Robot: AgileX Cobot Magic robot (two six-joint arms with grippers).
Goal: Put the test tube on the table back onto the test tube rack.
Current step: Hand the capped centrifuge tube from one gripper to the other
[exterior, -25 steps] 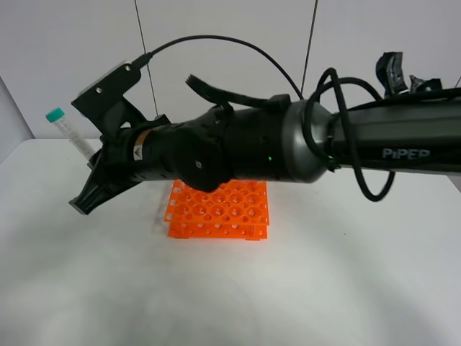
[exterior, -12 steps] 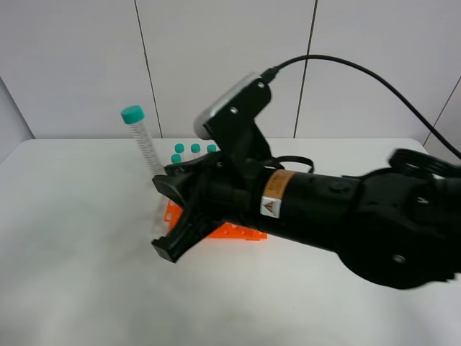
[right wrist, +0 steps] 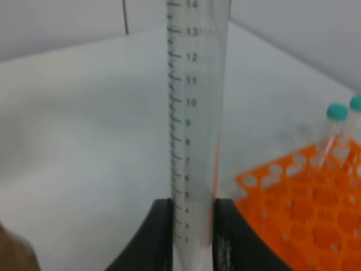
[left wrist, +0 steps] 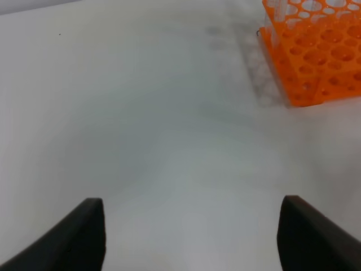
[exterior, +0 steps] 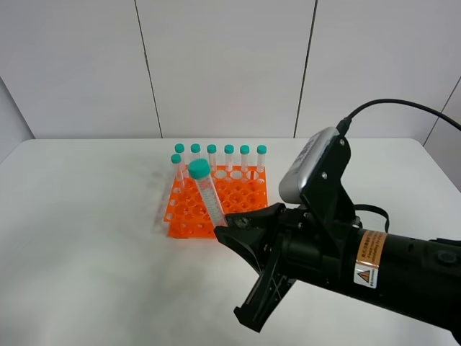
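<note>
Black fingers (right wrist: 159, 231) of your right pincer (exterior: 225, 234) clench the test tube (exterior: 207, 196) by its lower end. It is tilted, teal cap (exterior: 198, 168) up, and held off the table (exterior: 86, 245). Graduations (right wrist: 177, 124) run up from the clamp. Just past the pincer tips sits the orange test tube rack (exterior: 241, 205), with upright tubes (exterior: 228, 155) along the side farthest from the pincer. Your left pincer (left wrist: 192, 237) is spread wide, nothing between, bare table under it and the rack's corner ahead.
</note>
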